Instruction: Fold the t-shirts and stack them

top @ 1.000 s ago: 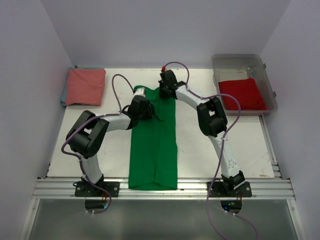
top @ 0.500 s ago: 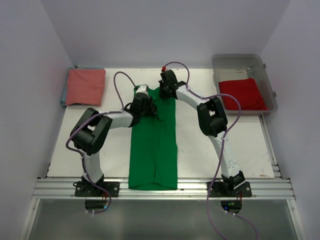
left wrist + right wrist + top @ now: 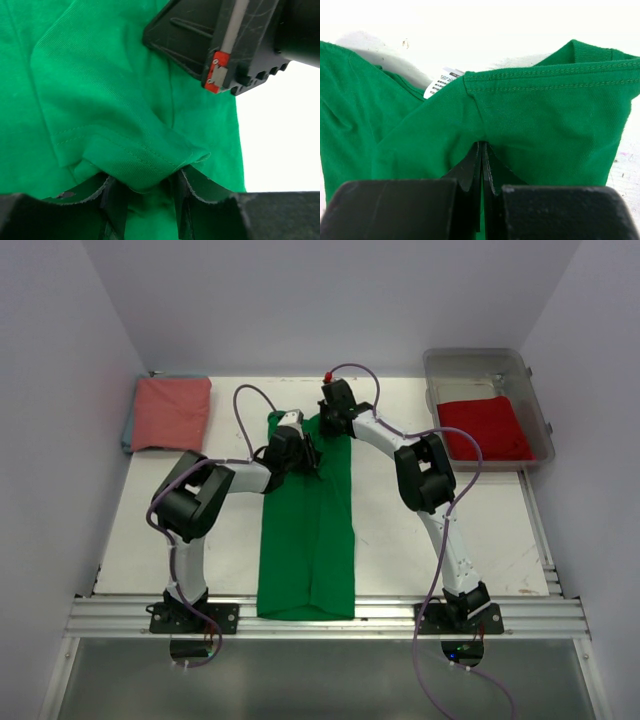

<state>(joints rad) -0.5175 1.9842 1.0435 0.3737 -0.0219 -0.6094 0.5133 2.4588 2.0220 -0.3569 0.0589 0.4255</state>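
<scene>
Green t-shirt (image 3: 545, 115) within right end effector (image 3: 482, 148)

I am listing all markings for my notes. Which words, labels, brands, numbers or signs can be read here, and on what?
White neck label on the green t-shirt: print too small and blurred to read.
No other words, numbers or signs show in any view.

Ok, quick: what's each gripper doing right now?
Left gripper: closed on a bunched fold of the green t-shirt.
Right gripper: shut tight, pinching the same shirt near its collar.
</scene>
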